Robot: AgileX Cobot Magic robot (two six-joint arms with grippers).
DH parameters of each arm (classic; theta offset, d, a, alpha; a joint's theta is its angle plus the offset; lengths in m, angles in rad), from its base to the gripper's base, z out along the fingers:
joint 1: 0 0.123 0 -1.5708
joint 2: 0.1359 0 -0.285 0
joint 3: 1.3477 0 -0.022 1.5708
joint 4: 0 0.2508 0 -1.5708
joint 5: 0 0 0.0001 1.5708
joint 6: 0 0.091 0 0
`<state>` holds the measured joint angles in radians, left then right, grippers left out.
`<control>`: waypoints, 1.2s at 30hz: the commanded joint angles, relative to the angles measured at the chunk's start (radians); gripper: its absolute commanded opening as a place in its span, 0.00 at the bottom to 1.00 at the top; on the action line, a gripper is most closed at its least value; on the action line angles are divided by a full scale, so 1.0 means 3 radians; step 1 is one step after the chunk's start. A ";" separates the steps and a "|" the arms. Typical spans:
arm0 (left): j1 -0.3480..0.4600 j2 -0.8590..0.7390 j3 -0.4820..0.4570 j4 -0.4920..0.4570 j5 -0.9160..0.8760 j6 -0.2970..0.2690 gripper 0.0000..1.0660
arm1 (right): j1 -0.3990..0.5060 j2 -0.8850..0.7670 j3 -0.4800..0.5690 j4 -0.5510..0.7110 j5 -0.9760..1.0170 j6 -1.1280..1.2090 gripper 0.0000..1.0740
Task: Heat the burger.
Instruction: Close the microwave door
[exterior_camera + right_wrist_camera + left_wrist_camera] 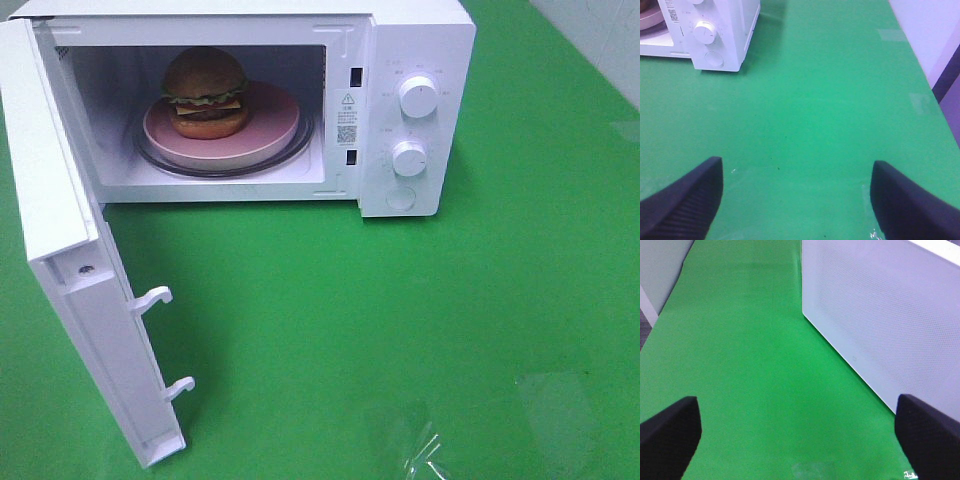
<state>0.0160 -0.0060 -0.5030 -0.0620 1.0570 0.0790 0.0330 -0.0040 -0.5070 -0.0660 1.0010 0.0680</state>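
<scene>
White microwave, door open, burger on pink plate inside. Warning-triangle/QR sticker on frame, text unreadable. Left fingers and right fingers spread, holding nothing.

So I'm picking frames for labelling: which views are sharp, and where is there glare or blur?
Exterior high: sharp, burger in the microwave evenly lit, pale glare on the mat at lower right. Left wrist: soft, door washed bluish, fingers blurred dark. Right wrist: fingers blurred, knob readable.
</scene>
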 commanded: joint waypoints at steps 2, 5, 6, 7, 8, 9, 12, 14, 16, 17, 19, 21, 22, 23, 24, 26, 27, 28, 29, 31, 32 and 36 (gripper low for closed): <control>0.0007 -0.0063 0.0003 -0.0013 -0.0050 -0.0003 0.92 | -0.0027 -0.0083 0.0003 -0.0010 0.0000 0.0037 0.71; 0.0007 -0.0063 0.0003 -0.0013 -0.0050 0.0000 0.92 | -0.0027 -0.0083 0.0003 -0.0010 0.0000 0.0037 0.71; 0.0007 -0.0063 0.0003 -0.0013 -0.0050 0.0000 0.92 | -0.0027 -0.0083 0.0003 -0.0010 0.0000 0.0037 0.71; 0.0007 -0.0063 0.0003 -0.0013 -0.0050 0.0000 0.92 | -0.0027 -0.0083 0.0003 -0.0010 0.0000 0.0037 0.71; 0.0007 -0.0063 0.0003 -0.0013 -0.0050 0.0000 0.92 | -0.0027 -0.0083 0.0003 -0.0010 0.0000 0.0037 0.71; 0.0007 -0.0063 0.0003 -0.0013 -0.0050 0.0000 0.92 | -0.0027 -0.0083 0.0003 -0.0010 0.0000 0.0037 0.71; 0.0007 -0.0063 0.0003 -0.0013 -0.0050 0.0000 0.92 | -0.0027 -0.0083 0.0003 -0.0010 0.0000 0.0037 0.71; 0.0007 -0.0063 0.0003 -0.0013 -0.0050 0.0000 0.92 | -0.0027 -0.0083 0.0003 -0.0010 0.0000 0.0037 0.71; 0.0007 -0.0063 0.0003 -0.0013 -0.0050 0.0000 0.92 | -0.0027 -0.0083 0.0003 -0.0010 0.0000 0.0037 0.71; 0.0007 -0.0063 0.0003 -0.0013 -0.0050 0.0000 0.92 | -0.0027 -0.0083 0.0003 -0.0010 0.0000 0.0037 0.71; 0.0007 -0.0063 0.0003 -0.0013 -0.0050 0.0000 0.92 | -0.0027 -0.0083 0.0003 -0.0010 0.0000 0.0037 0.71; 0.0007 -0.0063 0.0003 -0.0013 -0.0050 0.0000 0.92 | -0.0027 -0.0083 0.0003 -0.0010 0.0000 0.0037 0.71; 0.0007 -0.0063 0.0003 -0.0013 -0.0050 0.0000 0.92 | -0.0027 -0.0083 0.0003 -0.0010 0.0000 0.0037 0.71; 0.0007 -0.0063 0.0003 -0.0013 -0.0050 0.0000 0.92 | -0.0027 -0.0083 0.0003 -0.0010 0.0000 0.0037 0.71; 0.0007 -0.0063 0.0003 -0.0013 -0.0050 0.0000 0.92 | -0.0027 -0.0083 0.0003 -0.0010 0.0000 0.0037 0.71; 0.0007 -0.0063 0.0003 -0.0013 -0.0050 0.0000 0.92 | -0.0027 -0.0083 0.0003 -0.0010 0.0000 0.0037 0.71; 0.0007 -0.0063 0.0003 -0.0013 -0.0050 0.0000 0.92 | -0.0027 -0.0083 0.0003 -0.0010 0.0000 0.0037 0.71; 0.0007 -0.0063 0.0003 -0.0013 -0.0050 0.0000 0.92 | -0.0027 -0.0083 0.0003 -0.0010 0.0000 0.0037 0.71; 0.0007 -0.0063 0.0003 -0.0013 -0.0050 0.0000 0.92 | -0.0027 -0.0083 0.0003 -0.0010 0.0000 0.0037 0.71; 0.0007 -0.0063 0.0003 -0.0013 -0.0050 0.0000 0.92 | -0.0027 -0.0083 0.0003 -0.0010 0.0000 0.0037 0.71; 0.0007 -0.0063 0.0003 -0.0013 -0.0050 0.0000 0.92 | -0.0027 -0.0083 0.0003 -0.0010 0.0000 0.0037 0.71; 0.0007 -0.0063 0.0003 -0.0013 -0.0050 0.0000 0.92 | -0.0027 -0.0083 0.0003 -0.0010 0.0000 0.0037 0.71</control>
<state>0.0160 -0.0060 -0.5030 -0.0620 1.0570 0.0790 0.0330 -0.0060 -0.5080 -0.0670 1.0010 0.0690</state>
